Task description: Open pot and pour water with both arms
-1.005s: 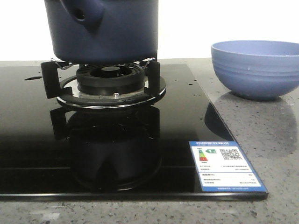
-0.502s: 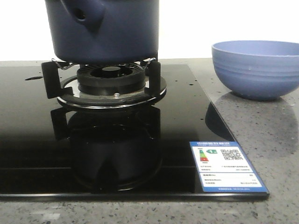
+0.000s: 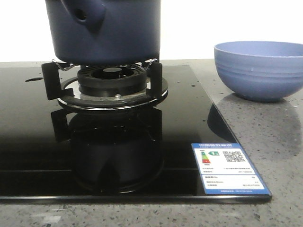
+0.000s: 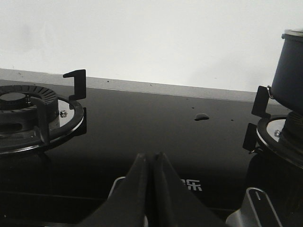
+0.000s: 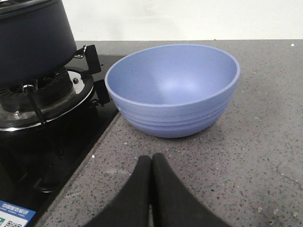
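Note:
The dark navy-blue pot (image 3: pixel 106 30) stands on the right burner's black supports, its hollow stub with a round hole (image 3: pixel 83 14) facing the front view. Its top is cut off there. It also shows in the left wrist view (image 4: pixel 289 71) and in the right wrist view (image 5: pixel 33 40). My left gripper (image 4: pixel 150 155) is shut and empty, low over the black glass hob between the two burners. My right gripper (image 5: pixel 151 158) is shut and empty over the grey counter, just in front of the periwinkle-blue ribbed bowl (image 5: pixel 173 90). Neither gripper shows in the front view.
The black glass hob (image 3: pixel 38 142) carries a blue and white energy label (image 3: pixel 229 168) at its front right corner. The bowl (image 3: pixel 260 68) sits on the speckled grey counter to the hob's right. A second burner (image 4: pixel 28 113) lies to the left. A small droplet (image 4: pixel 202 116) marks the glass.

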